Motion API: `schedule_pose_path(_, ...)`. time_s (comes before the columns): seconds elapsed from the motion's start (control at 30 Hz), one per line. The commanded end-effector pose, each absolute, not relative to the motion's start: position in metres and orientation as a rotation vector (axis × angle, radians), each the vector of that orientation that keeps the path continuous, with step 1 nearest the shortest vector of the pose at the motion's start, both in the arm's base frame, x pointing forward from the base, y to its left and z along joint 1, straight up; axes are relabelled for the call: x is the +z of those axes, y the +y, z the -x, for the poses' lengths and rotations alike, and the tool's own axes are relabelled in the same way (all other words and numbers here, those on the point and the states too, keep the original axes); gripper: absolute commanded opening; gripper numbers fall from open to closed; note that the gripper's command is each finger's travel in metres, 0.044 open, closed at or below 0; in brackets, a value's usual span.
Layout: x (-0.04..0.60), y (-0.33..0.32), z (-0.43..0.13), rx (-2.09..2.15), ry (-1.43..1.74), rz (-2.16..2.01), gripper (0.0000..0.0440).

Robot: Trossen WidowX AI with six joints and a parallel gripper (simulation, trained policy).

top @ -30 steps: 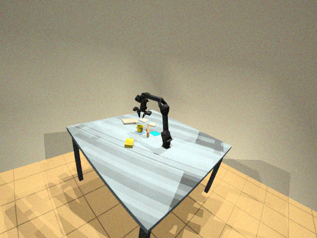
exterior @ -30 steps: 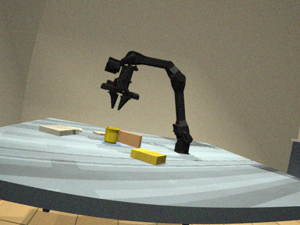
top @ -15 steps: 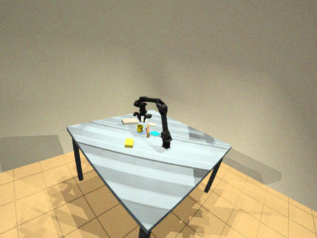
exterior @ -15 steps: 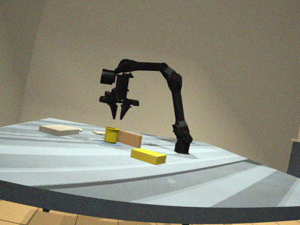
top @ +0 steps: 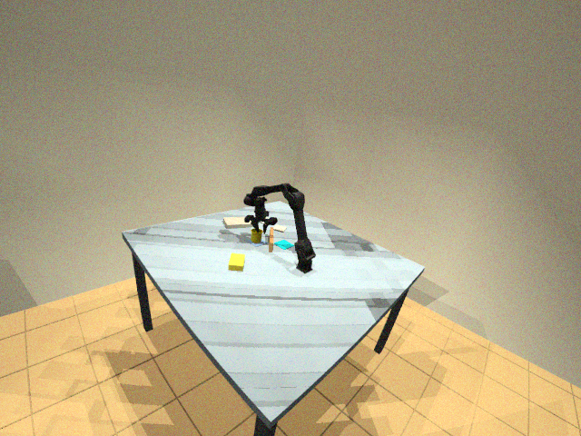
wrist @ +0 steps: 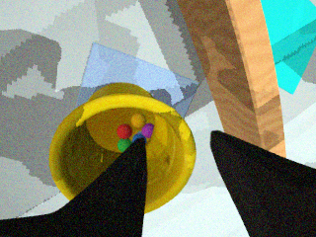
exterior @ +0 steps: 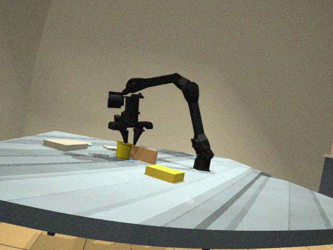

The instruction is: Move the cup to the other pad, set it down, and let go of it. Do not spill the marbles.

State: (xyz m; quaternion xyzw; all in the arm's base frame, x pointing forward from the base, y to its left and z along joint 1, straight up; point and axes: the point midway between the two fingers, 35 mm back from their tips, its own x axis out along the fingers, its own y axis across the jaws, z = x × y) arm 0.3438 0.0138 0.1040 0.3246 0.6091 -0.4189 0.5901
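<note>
Striped pale table (top: 300, 323) (exterior: 150, 204), tiled floor, plain walls; wrist view alone shows five marbles (wrist: 135, 130) inside the yellow cup (top: 256, 235) (exterior: 124, 150) (wrist: 185, 163), which stands upright on the blue pad (top: 258, 244) (exterior: 131, 160) (wrist: 111, 66); cyan pad (top: 283, 244) (wrist: 296, 44) lies beyond the wooden barrier (top: 270, 240) (exterior: 145, 154) (wrist: 252, 64); gripper (top: 260, 232) (exterior: 130, 144) (wrist: 178, 141) jaws partly apart, one fingertip over the cup's opening, the other outside its rim

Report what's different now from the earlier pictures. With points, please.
The gripper (top: 261, 232) (exterior: 130, 144) (wrist: 178, 141) came down to the yellow cup (top: 256, 235) (exterior: 123, 150) (wrist: 170, 190), fingers wider apart; nothing was grasped or released. The cup, wooden wall (top: 270, 240) (exterior: 145, 154) (wrist: 247, 64) and yellow block (top: 237, 262) (exterior: 161, 172) stayed put.
</note>
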Motion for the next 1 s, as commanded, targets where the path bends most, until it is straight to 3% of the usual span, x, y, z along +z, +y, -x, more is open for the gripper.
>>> schedule_pose_path(0.0,0.089,0.013,-0.343,-0.984,1.433,-0.739,0.0178)
schedule_pose_path(0.17,0.069,0.013,-0.34,-0.967,1.456,-0.716,0.0176)
schedule_pose_path(0.43,0.063,0.01,-0.336,-0.933,1.47,-0.668,0.0006)
schedule_pose_path(0.97,0.109,-0.002,-0.32,-0.947,1.43,-0.737,0.0005)
